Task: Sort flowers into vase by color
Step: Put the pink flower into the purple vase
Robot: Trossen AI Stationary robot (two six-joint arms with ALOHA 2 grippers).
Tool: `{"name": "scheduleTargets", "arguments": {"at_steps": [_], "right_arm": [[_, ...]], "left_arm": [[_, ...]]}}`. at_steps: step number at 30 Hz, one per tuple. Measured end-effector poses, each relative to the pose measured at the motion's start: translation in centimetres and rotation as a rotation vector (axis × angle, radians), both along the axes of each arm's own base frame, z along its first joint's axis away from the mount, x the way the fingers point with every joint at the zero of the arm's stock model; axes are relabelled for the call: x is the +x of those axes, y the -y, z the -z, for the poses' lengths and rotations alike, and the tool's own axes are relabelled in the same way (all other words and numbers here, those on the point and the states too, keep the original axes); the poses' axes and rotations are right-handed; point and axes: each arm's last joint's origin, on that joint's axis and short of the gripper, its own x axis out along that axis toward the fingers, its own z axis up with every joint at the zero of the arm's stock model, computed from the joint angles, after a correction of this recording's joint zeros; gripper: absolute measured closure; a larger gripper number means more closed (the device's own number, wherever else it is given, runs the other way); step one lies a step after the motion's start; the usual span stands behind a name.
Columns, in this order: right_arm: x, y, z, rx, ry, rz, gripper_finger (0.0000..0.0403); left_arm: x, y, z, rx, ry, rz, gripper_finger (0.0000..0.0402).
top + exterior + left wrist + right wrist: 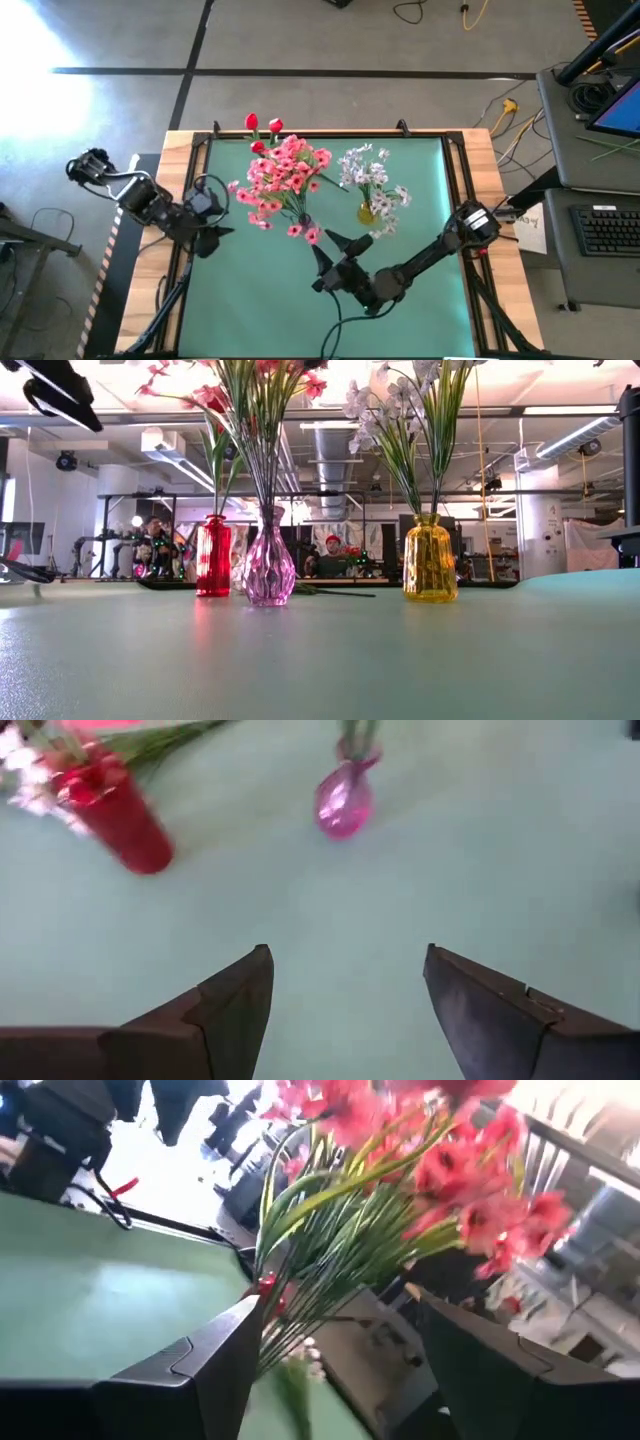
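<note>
Overhead, the pink flowers (pixel 285 180) are standing bunched in the pink vase (pixel 268 568) at centre frame, the white flowers (pixel 372 180) in the yellow vase (pixel 430 565) to their right, and red flowers (pixel 263 126) in the red vase (pixel 213 556) toward the upper left. The right gripper (pixel 335 250) is sitting just below the pink bunch, fingers spread and holding nothing. The left gripper (pixel 212 232) is moving at left, jaws wide and empty.
</note>
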Motion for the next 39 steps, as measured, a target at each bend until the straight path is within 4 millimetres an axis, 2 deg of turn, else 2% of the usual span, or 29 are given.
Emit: {"name": "scheduleTargets", "arguments": {"at_steps": [3, 6, 11, 18, 22, 26, 30, 33, 39], "right_arm": [[-0.6, -0.4, -1.3, -0.037, -0.025, -0.022, 0.0145], [-1.6, -0.7, -3.1, -0.063, -0.038, -0.035, 0.0144], [-3.2, -1.0, -6.1, -0.063, -0.012, -0.062, 0.0149], [-4.7, 0.1, -9.9, -0.187, -0.05, -0.099, 0.0148], [-6.4, 1.0, -13.0, -0.248, -0.018, -0.129, 0.0152], [-8.7, 1.8, -16.2, -0.257, 0.06, -0.169, 0.0156], [-10.9, 3.0, -18.8, -0.192, 0.178, -0.193, 0.0155], [-11.5, 3.4, -19.5, -0.161, 0.209, -0.199, 0.0154], [-11.2, 3.2, -19.1, -0.181, 0.173, -0.205, 0.0154]], "left_arm": [[0.4, 0.9, 0.0, 0.01, 0.085, 0.029, 0.0153], [1.1, 2.2, 0.9, 0.05, 0.14, 0.068, 0.0153], [1.8, 3.8, 2.6, 0.083, 0.1, 0.106, 0.0153], [3.4, 5.5, 3.1, 0.156, 0.163, 0.12, 0.0153], [4.4, 6.5, 3.0, 0.206, 0.219, 0.155, 0.0153], [5.3, 6.9, 2.8, 0.281, 0.296, 0.115, 0.0153], [5.9, 7.0, 2.8, 0.393, 0.398, -0.057, 0.0153], [6.8, 7.8, 3.6, 0.445, 0.422, -0.113, 0.0153], [9.5, 10.0, 6.5, 0.579, 0.462, -0.219, 0.0153]]}}
